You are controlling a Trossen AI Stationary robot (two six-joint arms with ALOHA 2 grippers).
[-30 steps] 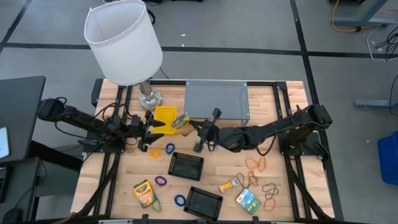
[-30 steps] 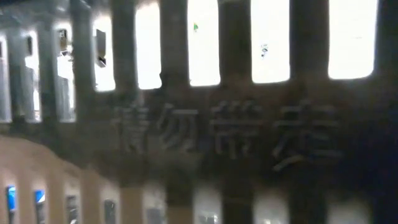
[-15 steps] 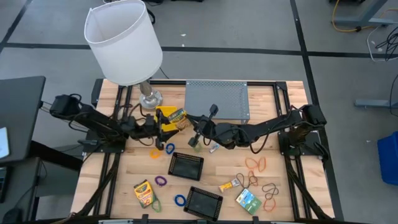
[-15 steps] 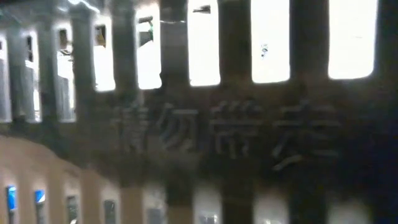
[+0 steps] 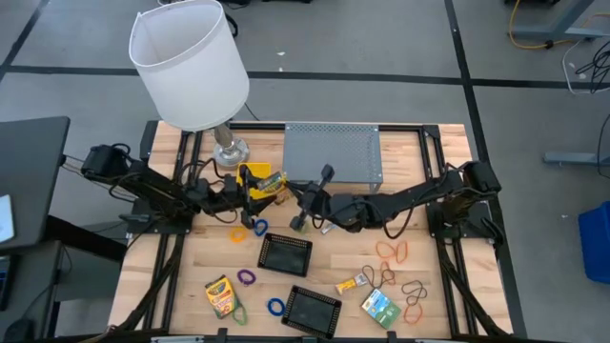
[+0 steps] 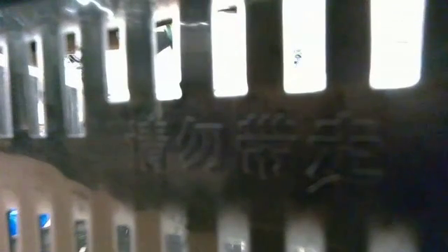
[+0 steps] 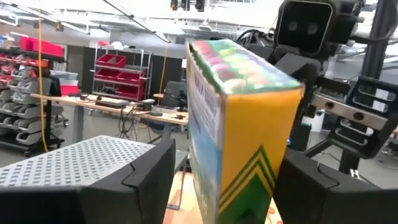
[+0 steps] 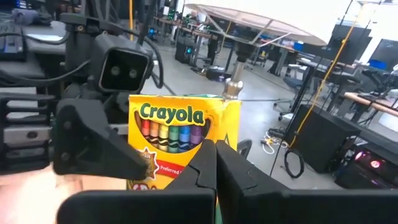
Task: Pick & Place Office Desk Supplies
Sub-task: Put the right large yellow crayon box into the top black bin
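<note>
Right now your left gripper (image 5: 250, 191) is closing around the upright crayon box (image 5: 268, 184), not yet gripping it, just above centre in the high view, likely to take it in a handover. Your right gripper (image 5: 303, 211), fingers closed on the box's edge, holds it from just beside, by the grey perforated tray (image 5: 334, 151).

A lamp (image 5: 191, 65) with a big white shade stands near the desk's (image 5: 438, 305) far left corner, its metal base (image 5: 229, 150) on the wood. A grey perforated plate (image 5: 333, 152) lies against the far edge, near the middle. Two black mesh trays sit on the near half: one (image 5: 286, 253) at the centre, the other (image 5: 314, 309) at the near edge. A dark monitor (image 5: 27, 171) stands off the left edge
</note>
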